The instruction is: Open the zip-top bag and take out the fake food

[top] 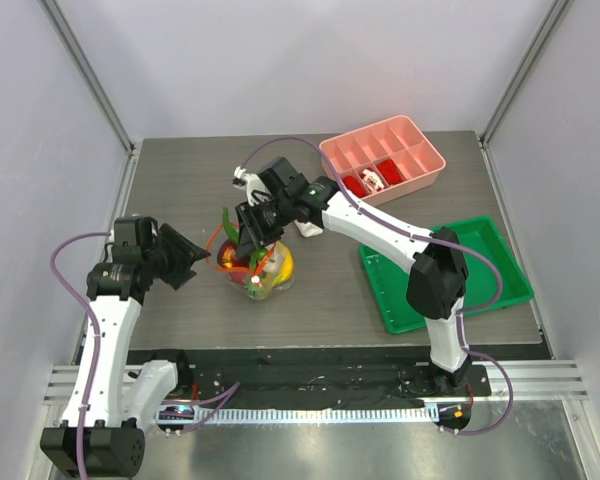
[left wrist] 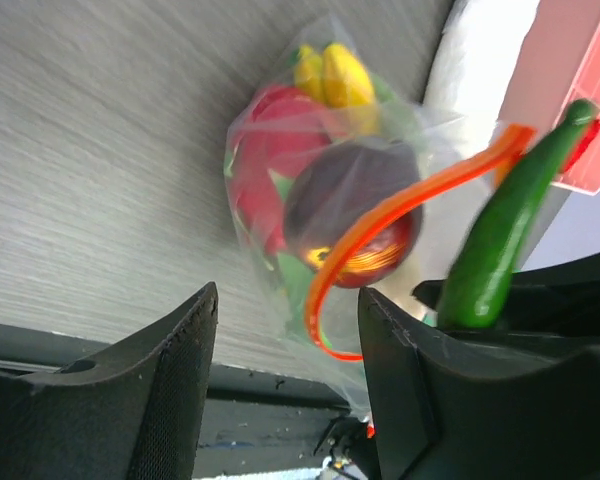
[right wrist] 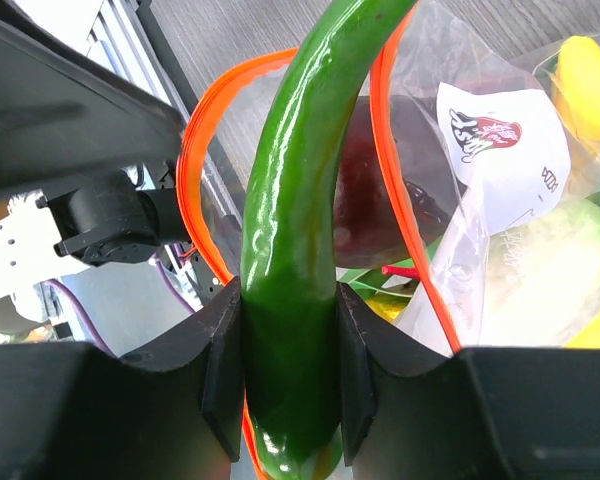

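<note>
Green pepper (right wrist: 290,300), low mid-frame, is pinched by the right gripper (right wrist: 288,372) at the opened zip-top bag's (top: 260,280) mouth; other food (left wrist: 350,200) is left inside. Left gripper (left wrist: 285,390): partly open, nothing held.

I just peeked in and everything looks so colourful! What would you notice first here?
The long shiny green pepper, pinched by the right gripper at the mouth of the open zip-top bag in the middle of the table. Next, the bag itself, stuffed with bright fake food, its orange zip strip looping loose, with the open left gripper beside it.
</note>
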Controlling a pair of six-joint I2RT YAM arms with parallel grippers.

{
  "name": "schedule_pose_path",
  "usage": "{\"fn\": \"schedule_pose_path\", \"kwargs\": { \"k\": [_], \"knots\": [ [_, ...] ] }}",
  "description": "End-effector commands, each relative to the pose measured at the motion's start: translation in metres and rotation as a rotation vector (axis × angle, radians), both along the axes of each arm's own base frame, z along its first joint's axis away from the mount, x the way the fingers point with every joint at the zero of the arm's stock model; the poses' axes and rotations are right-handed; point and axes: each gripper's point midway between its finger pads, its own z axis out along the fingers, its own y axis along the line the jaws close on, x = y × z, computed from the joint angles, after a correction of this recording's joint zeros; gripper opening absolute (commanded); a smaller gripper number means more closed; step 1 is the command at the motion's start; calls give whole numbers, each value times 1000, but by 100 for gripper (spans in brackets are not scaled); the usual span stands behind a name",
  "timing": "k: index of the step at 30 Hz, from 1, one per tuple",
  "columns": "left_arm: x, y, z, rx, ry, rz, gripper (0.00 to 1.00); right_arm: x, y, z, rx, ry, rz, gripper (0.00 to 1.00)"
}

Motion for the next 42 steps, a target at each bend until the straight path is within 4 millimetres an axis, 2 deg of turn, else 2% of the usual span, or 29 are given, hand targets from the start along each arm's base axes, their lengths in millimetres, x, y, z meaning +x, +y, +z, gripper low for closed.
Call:
{"fn": "schedule_pose_path", "kwargs": {
  "k": [1, 5, 8, 11, 12, 13, 15, 16, 17, 19, 20, 24, 25, 28, 32, 34, 37, 38, 39, 40, 41, 42],
  "knots": [
    [5, -13, -9, -79, 5, -22, 58, -2, 0, 43, 96, -46, 1, 3],
    [13, -16, -14, -86, 12, -47, 59, -2, 0, 43, 96, -47, -1, 3],
    [22, -18, -21, -89, -7, -64, 54, -2, 1, 45, 102, -45, 1, 3],
    [32, -21, -17, -101, -47, -88, 27, -7, 4, 51, 129, -32, 21, 4],
    [33, -22, -14, -100, -65, -97, 9, -9, 5, 53, 140, -27, 31, 3],
    [34, -22, -11, -92, -80, -103, 0, -11, 7, 58, 158, -28, 40, 4],
    [36, -21, 4, -82, -133, -104, 0, -22, 14, 69, 196, -24, 84, 4],
    [34, -28, 8, -80, -152, -139, 0, -25, 20, 77, 224, -24, 94, 6],
    [35, -27, 19, -68, -187, -140, 0, -35, 25, 89, 260, -21, 129, 6],
    [36, -26, 28, -43, -215, -136, 0, -42, 35, 108, 318, -27, 153, 7],
    [37, -24, 39, -33, -238, -129, 0, -46, 40, 127, 361, -44, 169, 9],
    [35, -24, 56, -11, -266, -128, 0, -39, 48, 182, 504, -79, 116, 11],
    [35, -25, 59, -6, -272, -139, 0, -37, 52, 196, 555, -100, 108, 15],
    [36, -26, 67, 21, -296, -162, 0, -26, 54, 215, 608, -111, 39, 15],
    [36, -30, 76, 14, -335, -188, 0, -9, 61, 204, 595, -138, -25, 16],
    [35, -33, 81, 0, -351, -190, 0, 7, 66, 184, 548, -183, -64, 15],
    [34, -27, 84, 25, -368, -165, 0, 27, 66, 183, 521, -215, -148, 11],
    [33, -24, 87, 36, -378, -155, 0, 32, 63, 201, 541, -242, -177, 10],
    [34, -22, 87, 49, -382, -146, 0, 37, 59, 208, 535, -259, -213, 10],
    [36, -18, 92, 72, -396, -134, 0, 44, 49, 203, 477, -266, -265, 10],
    [38, -17, 92, 82, -396, -134, 0, 59, 34, 213, 455, -304, -361, 10],
    [40, -16, 93, 88, -394, -135, 0, 65, 21, 210, 418, -306, -407, 9]
  ]
}}
